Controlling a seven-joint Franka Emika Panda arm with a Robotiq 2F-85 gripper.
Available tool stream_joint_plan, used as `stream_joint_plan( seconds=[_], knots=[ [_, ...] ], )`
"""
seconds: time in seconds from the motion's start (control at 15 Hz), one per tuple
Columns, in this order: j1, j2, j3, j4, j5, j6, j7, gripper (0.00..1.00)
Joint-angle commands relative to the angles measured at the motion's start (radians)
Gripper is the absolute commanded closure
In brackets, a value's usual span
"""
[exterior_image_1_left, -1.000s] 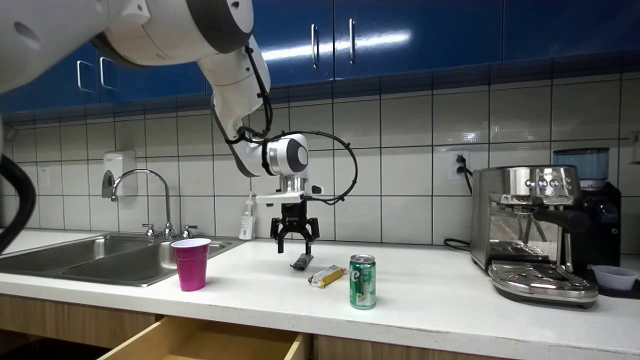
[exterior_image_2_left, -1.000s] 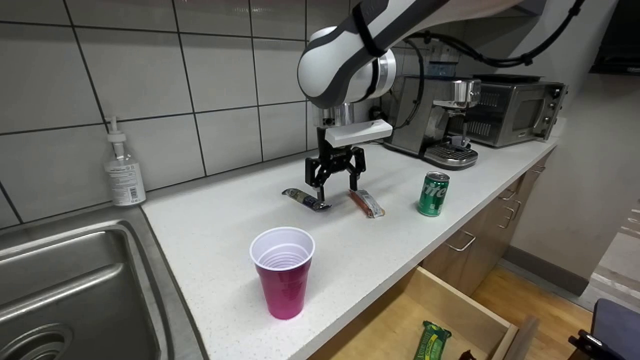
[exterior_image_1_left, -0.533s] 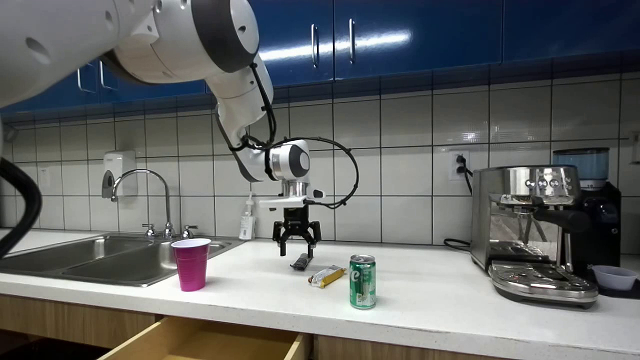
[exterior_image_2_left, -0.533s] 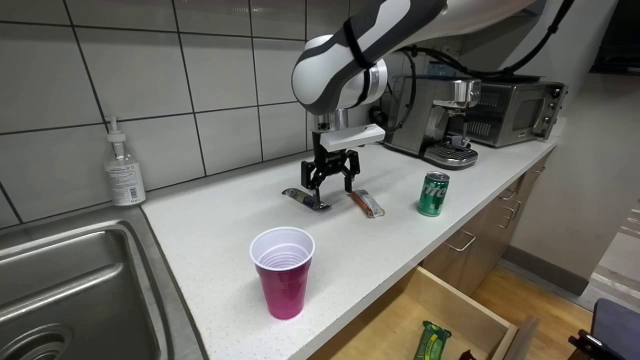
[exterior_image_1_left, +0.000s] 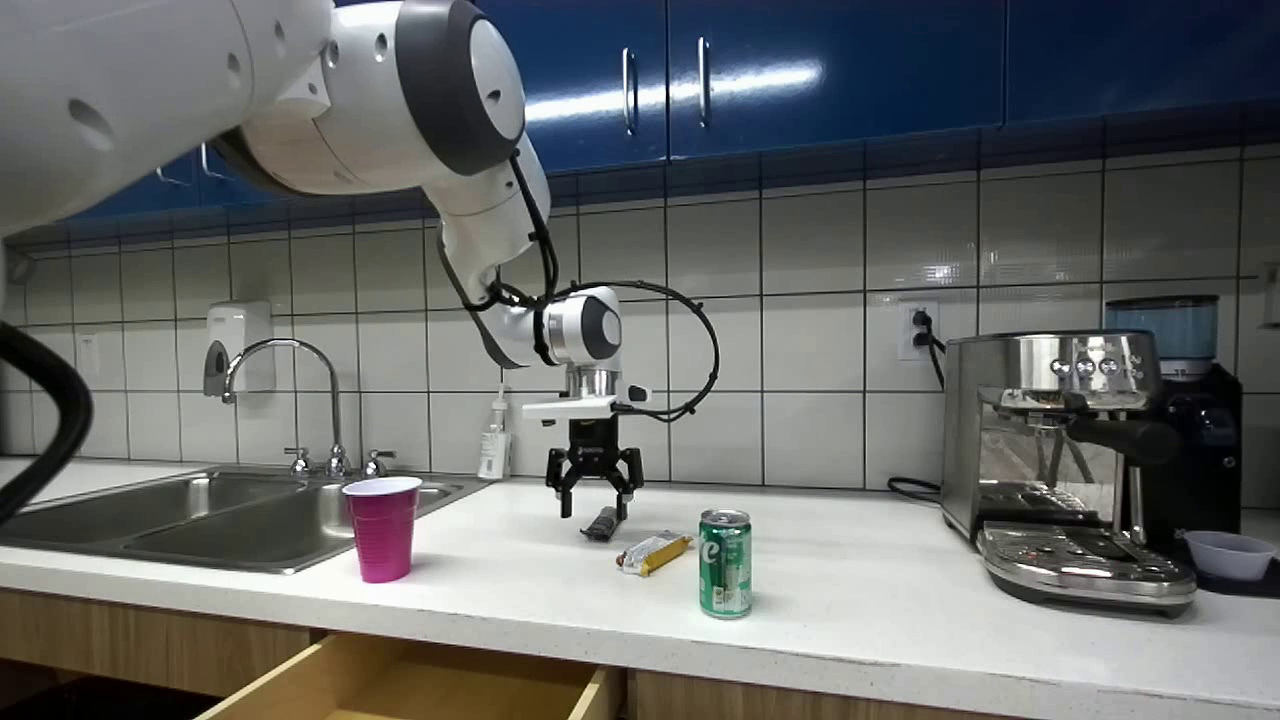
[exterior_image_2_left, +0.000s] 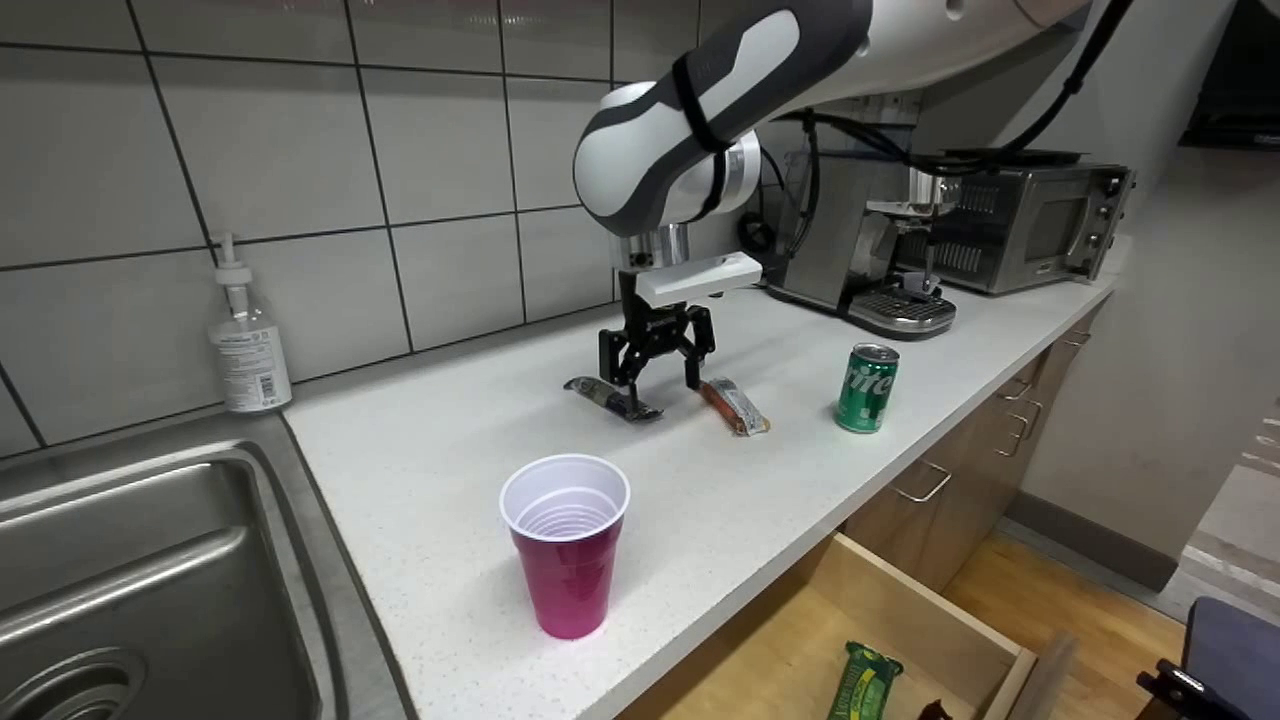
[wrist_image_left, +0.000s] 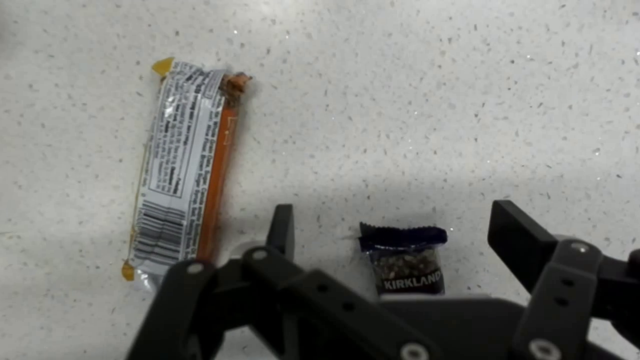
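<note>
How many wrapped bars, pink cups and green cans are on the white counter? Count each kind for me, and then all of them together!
Wrapped bars: 2 (the orange-edged bar and the Kirkland bar)
Pink cup: 1
Green can: 1
Total: 4

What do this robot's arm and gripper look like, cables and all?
The arm is white with dark grey bands on its rounded joints; black cables loop alongside, and a black strap wraps it. Below a silver collar and white bar, the gripper is black, with jointed links and blocky fingers.
</note>
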Motion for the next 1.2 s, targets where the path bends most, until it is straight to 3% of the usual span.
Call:
stream_joint_plan(
  seconds=[0.0, 1.13],
  knots=[
    [-0.013, 0.048, 0.008, 0.088, -0.007, -0.07, -0.036, 0.0],
    [-0.02, 0.148, 0.014, 0.211, -0.006, -0.071, -0.09, 0.0]
  ],
)
